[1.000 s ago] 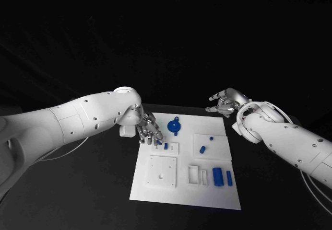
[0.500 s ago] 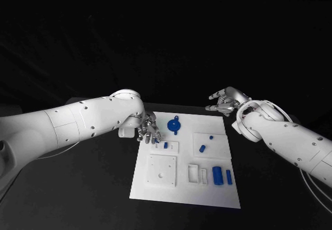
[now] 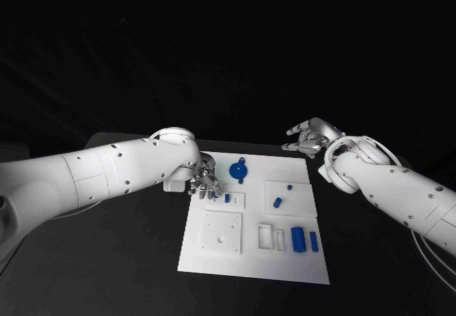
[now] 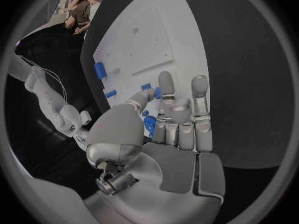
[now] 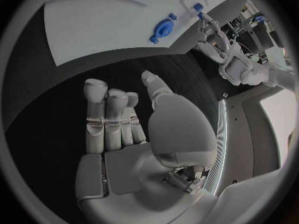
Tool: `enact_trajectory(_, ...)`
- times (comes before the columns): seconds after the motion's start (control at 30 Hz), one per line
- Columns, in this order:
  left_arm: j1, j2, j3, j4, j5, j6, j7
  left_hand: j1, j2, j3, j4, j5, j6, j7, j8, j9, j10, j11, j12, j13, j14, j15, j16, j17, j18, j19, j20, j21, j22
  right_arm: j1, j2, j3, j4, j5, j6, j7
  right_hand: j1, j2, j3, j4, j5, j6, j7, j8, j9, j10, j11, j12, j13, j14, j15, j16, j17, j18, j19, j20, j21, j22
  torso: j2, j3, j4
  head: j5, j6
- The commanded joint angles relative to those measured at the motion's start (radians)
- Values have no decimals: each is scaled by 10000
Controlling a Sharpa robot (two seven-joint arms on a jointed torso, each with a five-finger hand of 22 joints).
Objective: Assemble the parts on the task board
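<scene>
The white board (image 3: 256,260) lies in the middle of the black table (image 3: 124,263). The left hand (image 3: 201,182) hangs over the board's far-left corner region, fingers pointing down; a small blue peg (image 4: 156,91) shows between the fingertips, but whether it is pinched or merely lies behind them cannot be told. The blue round part (image 3: 238,172) lies just beside this hand. A blue cylinder (image 3: 298,239) and a blue bar (image 3: 314,243) lie side by side near the board's right edge. The right hand (image 3: 308,139) hovers beyond the board's far-right corner, fingers loosely curled, holding nothing.
</scene>
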Motion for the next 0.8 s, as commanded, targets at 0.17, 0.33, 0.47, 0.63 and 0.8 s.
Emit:
enact_trajectory(0.17,-31,122,-18,-127,161,174,115,108,31,2084,-2044,49,140,-47,-67,-10,362,1,43,-24,13,3,31,-11,192,40,-5,5,187,-4,22,2,6,-16,48,98,-54,19,2,6,23,67,13,25,1,-50,-7,-13,7,-30,16,-25,-8,127,490,37,-49,7,-7,14,2,-2,-23)
enact_trajectory(0.33,-36,227,-22,-307,212,457,65,125,21,2088,-2055,78,152,-47,-84,0,362,-3,51,-36,20,6,51,35,190,36,-7,9,192,-4,30,2,-2,-16,45,99,-54,19,2,6,23,67,13,25,1,-50,-7,-13,7,-30,16,-25,-8,127,490,37,-49,7,-7,19,-4,5,-30)
enact_trajectory(0.47,-38,323,-27,-464,307,687,-8,128,20,2093,-2057,84,154,-47,-92,2,363,-2,57,-38,11,9,51,31,189,28,-5,14,195,-4,38,2,-3,-17,44,99,-56,21,25,-11,20,69,15,24,1,-57,-8,-22,2,-33,17,-40,-18,129,490,39,-73,4,-4,18,-3,10,-43)
enact_trajectory(0.63,-52,377,-38,-557,356,874,-82,129,23,2098,-2058,86,157,-46,-99,8,358,-1,56,-43,10,10,59,48,190,21,-3,24,199,-4,44,2,-2,-19,44,99,-56,21,25,-11,20,69,15,24,1,-57,-8,-22,2,-33,17,-40,-18,129,490,39,-73,4,6,12,-6,2,-52)
enact_trajectory(0.8,-57,367,-42,-585,366,996,-131,136,24,2106,-2060,97,161,-45,-109,19,356,2,52,-50,-5,12,42,28,192,1,-1,34,199,-4,45,2,-6,-20,45,98,-56,21,25,-11,20,69,15,24,1,-57,-8,-22,2,-33,17,-40,-18,129,490,39,-73,4,-8,12,6,-8,-75)
